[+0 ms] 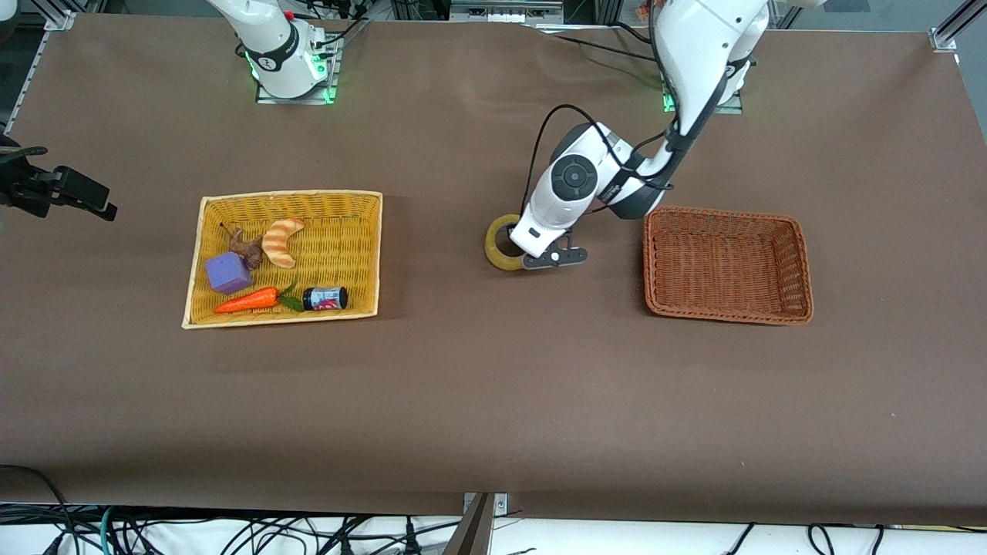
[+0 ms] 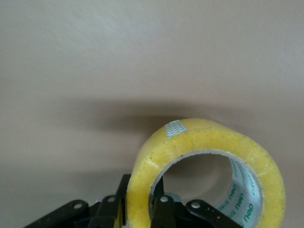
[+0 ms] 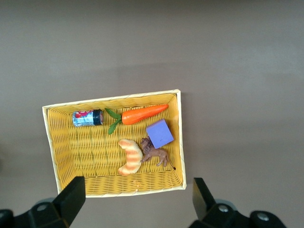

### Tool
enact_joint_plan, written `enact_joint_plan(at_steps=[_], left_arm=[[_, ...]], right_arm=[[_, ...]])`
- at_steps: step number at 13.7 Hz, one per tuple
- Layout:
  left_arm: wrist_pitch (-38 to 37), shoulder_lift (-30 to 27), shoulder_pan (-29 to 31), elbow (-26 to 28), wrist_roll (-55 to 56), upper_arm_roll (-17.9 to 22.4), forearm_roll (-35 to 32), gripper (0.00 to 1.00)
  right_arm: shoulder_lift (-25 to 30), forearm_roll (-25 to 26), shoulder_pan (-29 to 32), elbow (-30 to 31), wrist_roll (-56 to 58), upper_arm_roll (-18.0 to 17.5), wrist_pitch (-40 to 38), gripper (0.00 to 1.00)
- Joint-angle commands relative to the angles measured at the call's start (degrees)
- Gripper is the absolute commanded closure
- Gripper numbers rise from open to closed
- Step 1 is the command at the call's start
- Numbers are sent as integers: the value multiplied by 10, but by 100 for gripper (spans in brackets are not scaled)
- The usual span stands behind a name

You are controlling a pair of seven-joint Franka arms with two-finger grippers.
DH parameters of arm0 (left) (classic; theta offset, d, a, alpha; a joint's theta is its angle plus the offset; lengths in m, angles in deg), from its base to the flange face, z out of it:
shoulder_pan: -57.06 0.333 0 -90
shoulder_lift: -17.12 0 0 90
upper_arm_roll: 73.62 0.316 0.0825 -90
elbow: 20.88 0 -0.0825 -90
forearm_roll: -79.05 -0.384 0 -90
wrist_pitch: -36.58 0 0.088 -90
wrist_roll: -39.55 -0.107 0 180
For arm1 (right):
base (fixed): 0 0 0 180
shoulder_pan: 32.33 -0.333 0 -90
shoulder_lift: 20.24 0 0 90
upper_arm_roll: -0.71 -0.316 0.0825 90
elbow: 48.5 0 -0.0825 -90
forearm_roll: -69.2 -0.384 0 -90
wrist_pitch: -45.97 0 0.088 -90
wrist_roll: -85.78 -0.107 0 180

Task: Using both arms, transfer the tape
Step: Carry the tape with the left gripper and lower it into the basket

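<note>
One brown table (image 1: 463,401) is seen from the front, with two baskets: one yellow basket (image 1: 362,254) with five items, one orange basket (image 1: 802,270). One tape (image 1: 497,243) lies between them, gripped by the left gripper (image 1: 551,258).

In the left wrist view, the tape's (image 2: 204,142) wall is pinched between the fingers (image 2: 164,211).

In the right wrist view, the right gripper (image 3: 137,202) is spread wide over the yellow basket (image 3: 52,142).

A robotics lab: two bench-mounted arms (image 1: 617,177), a brown-covered table (image 1: 493,401), and loose cables (image 1: 231,532) along its edge.

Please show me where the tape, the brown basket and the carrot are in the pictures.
tape (image 2: 204,137), left wrist view, on the yellow outer band of the roll.
brown basket (image 1: 803,266), front view, on its woven rim toward the left arm's end of the table.
carrot (image 3: 142,114), right wrist view, on the orange body.
</note>
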Motion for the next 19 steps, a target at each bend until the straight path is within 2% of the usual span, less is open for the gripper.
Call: enact_joint_plan(at_steps=[1, 4, 5, 8, 10, 11, 12, 14, 15, 18, 19], left_arm=[[-79, -75, 34, 9, -43, 0, 3, 100], [-179, -136, 150, 9, -252, 2, 4, 100], [-205, -148, 175, 10, -325, 15, 4, 100], [-224, -156, 197, 23, -506, 95, 3, 100], [-208, -150, 202, 37, -579, 133, -6, 100], [-180, -148, 207, 58, -593, 138, -33, 100], [-137, -144, 210, 91, -595, 138, -53, 100], [-22, -133, 213, 160, -595, 139, -57, 100], [11, -127, 214, 179, -595, 139, -57, 100], [20, -119, 214, 183, -596, 139, -58, 100], [18, -119, 214, 184, -595, 139, -58, 78]], right_arm=[[-5, 5, -5, -4, 4, 1, 10, 0], [-6, 7, -3, -4, 5, 4, 4, 0], [-8, 7, -3, -4, 5, 4, 4, 0], [-9, 7, -4, -4, 5, 3, 3, 0], [-9, 6, -5, -4, 5, 3, 3, 0], [-11, 6, -5, -4, 5, 3, 4, 0], [-12, 5, -5, -4, 5, 3, 4, 0], [-12, 5, -5, -4, 5, 2, 4, 0], [-13, 5, -5, -4, 5, 3, 4, 0], [-13, 5, -5, -4, 4, 3, 5, 0], [-13, 5, -5, -4, 4, 3, 6, 0]])
